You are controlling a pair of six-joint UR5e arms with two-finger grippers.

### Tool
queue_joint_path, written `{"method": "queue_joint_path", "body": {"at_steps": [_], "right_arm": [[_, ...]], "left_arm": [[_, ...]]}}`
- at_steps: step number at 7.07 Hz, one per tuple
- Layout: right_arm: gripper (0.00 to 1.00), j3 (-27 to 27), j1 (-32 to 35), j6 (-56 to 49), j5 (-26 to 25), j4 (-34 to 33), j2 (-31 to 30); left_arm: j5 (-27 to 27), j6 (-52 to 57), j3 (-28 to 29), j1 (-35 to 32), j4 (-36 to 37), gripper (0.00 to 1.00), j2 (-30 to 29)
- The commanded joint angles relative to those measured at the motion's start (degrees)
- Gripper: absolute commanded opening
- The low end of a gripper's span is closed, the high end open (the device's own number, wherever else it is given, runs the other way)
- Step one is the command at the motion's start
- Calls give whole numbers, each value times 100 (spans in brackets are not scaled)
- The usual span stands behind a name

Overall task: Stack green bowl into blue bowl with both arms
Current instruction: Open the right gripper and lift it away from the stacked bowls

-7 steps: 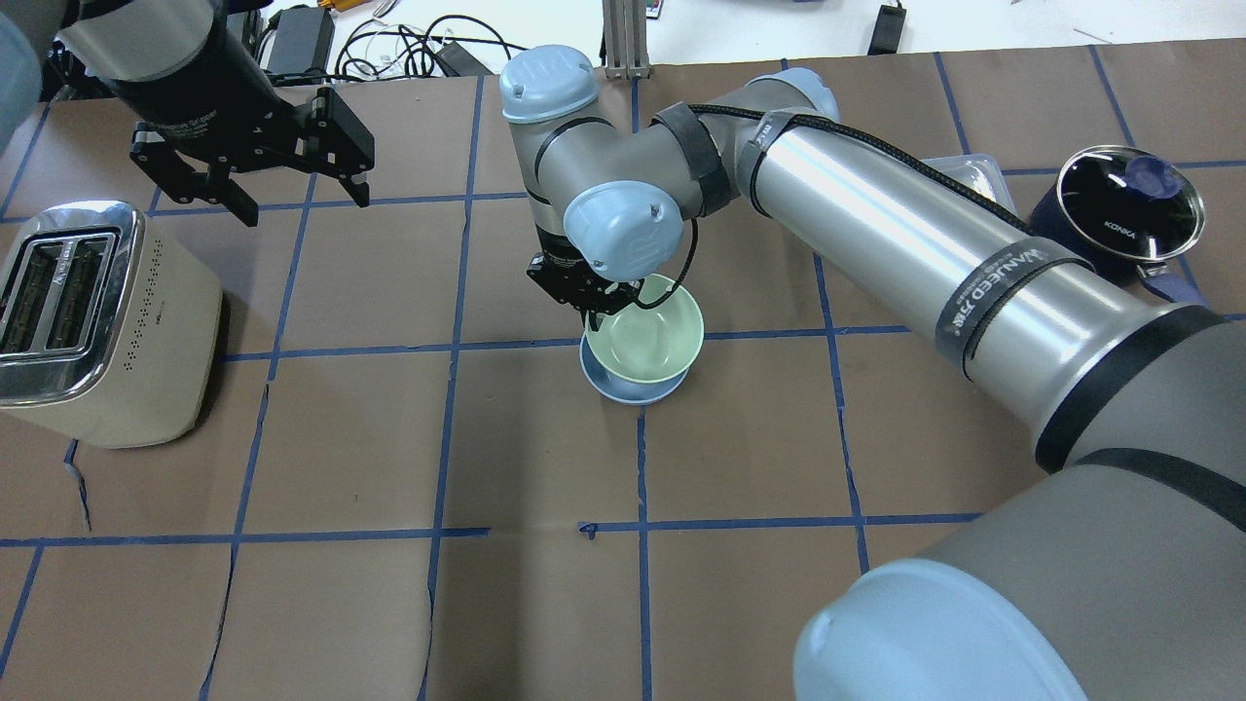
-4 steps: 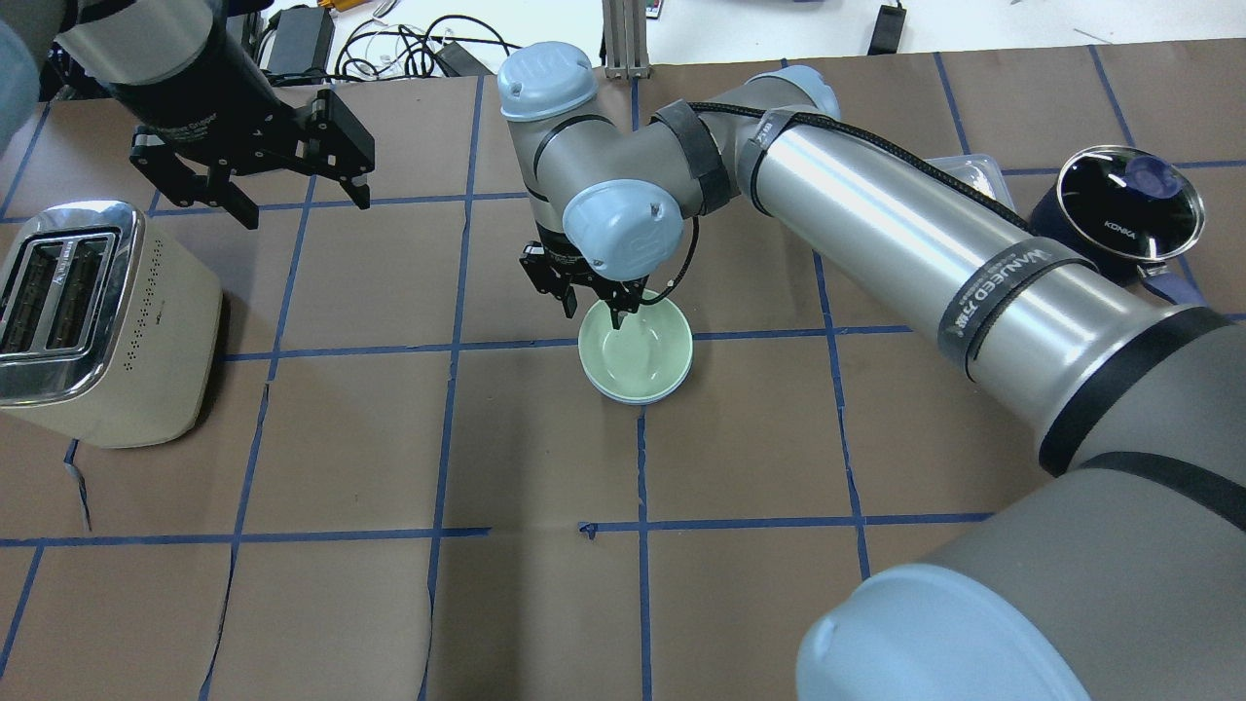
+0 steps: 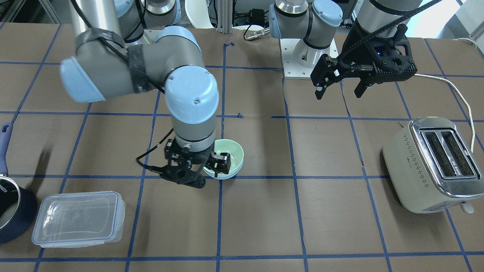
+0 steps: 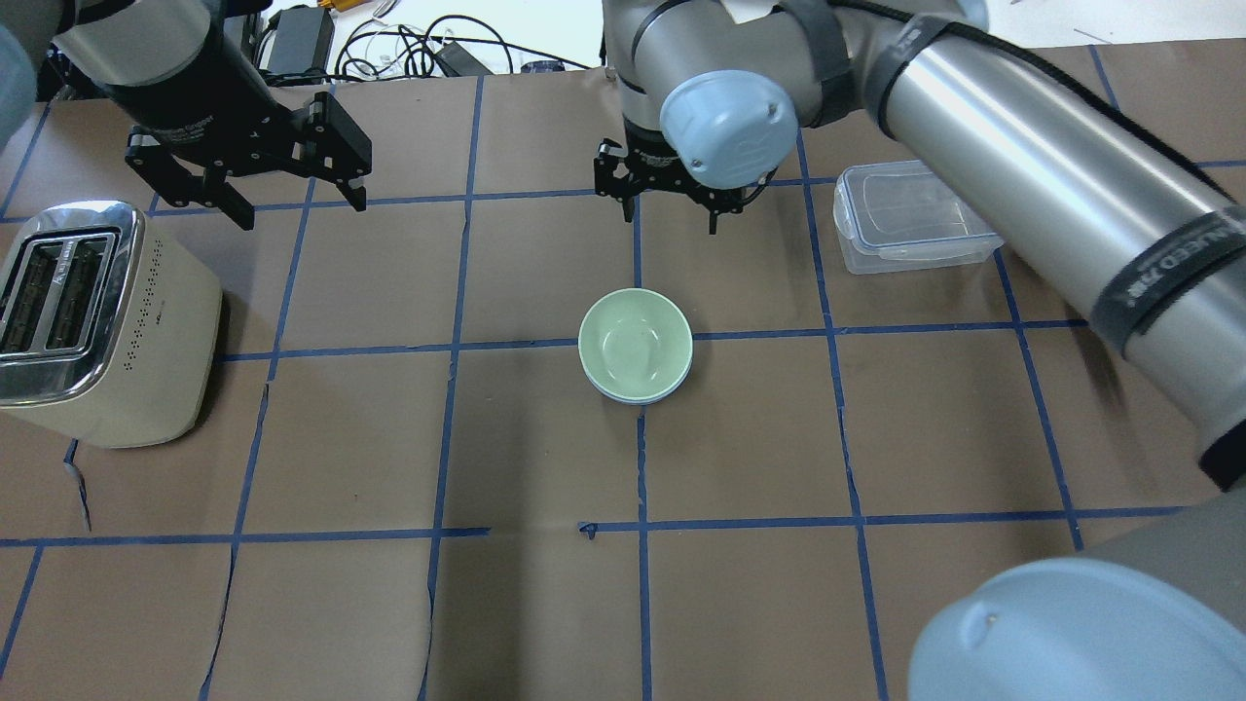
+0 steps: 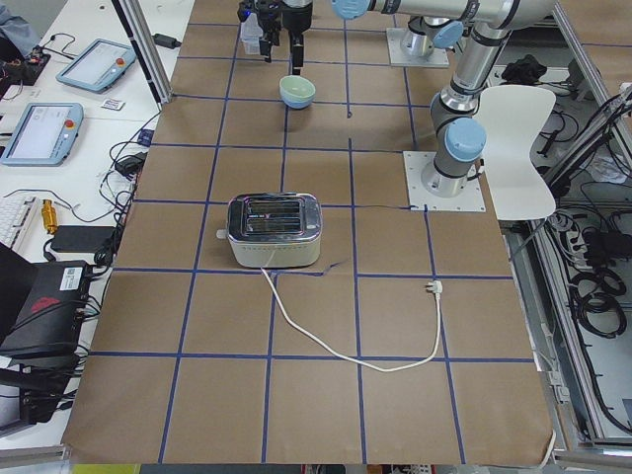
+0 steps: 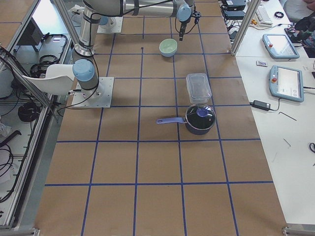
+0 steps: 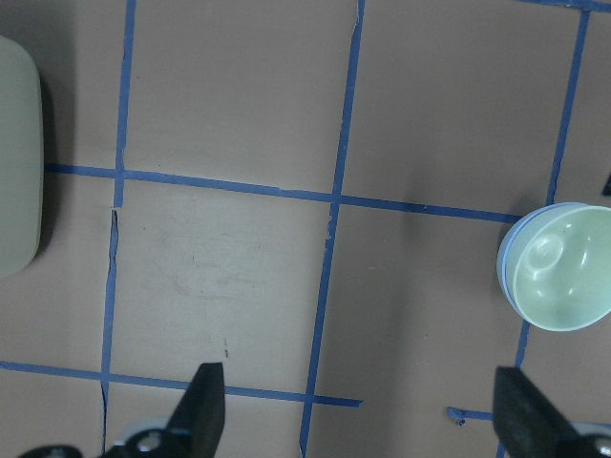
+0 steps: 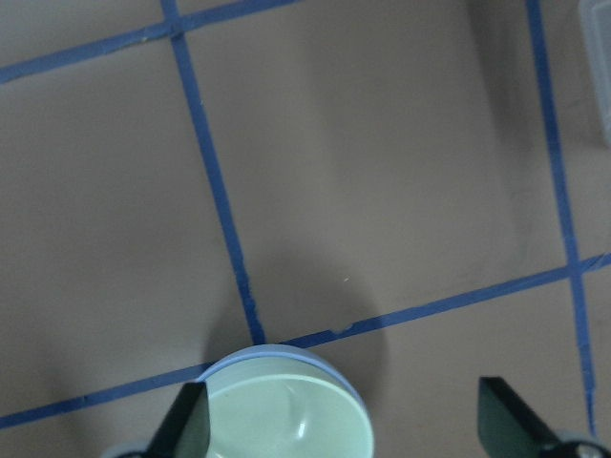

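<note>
The green bowl (image 4: 635,341) sits nested inside the blue bowl (image 4: 642,399) at the table's middle; only a thin blue rim shows around it. The stack also shows in the front view, green (image 3: 228,152) over blue (image 3: 235,173). My right gripper (image 4: 672,220) is open and empty, raised above the table on the far side of the bowls, apart from them. Its wrist view looks down on the green bowl (image 8: 286,412) and the blue rim (image 8: 277,351). My left gripper (image 4: 302,206) is open and empty, high at the far left near the toaster; its wrist view shows the bowls (image 7: 565,270) at the right edge.
A cream toaster (image 4: 97,321) stands at the left edge, its cord trailing behind (image 5: 346,346). A clear plastic container (image 4: 905,219) lies right of my right gripper. A dark navy saucepan with a glass lid (image 6: 199,118) stands further to the right.
My right gripper held the green bowl over the blue bowl, lowered it in, opened, then rose and drew away to the far side. The left arm has barely moved.
</note>
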Motion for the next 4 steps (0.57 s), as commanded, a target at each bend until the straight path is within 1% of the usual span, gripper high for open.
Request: {"method": "queue_joint_path", "body": {"at_steps": [1, 2, 3, 4], "right_arm": [[100, 23, -747, -1108, -33, 413, -427], [100, 127, -907, -1554, -42, 530, -690], [100, 537, -1056, -2097, -50, 687, -1188], [100, 1202, -1249, -2146, -42, 585, -1794]], "left_arm": [[6, 32, 21, 0, 147, 100, 2], [6, 32, 12, 0, 245, 100, 11], [15, 32, 12, 0, 246, 100, 11], [6, 32, 21, 0, 341, 100, -15]]}}
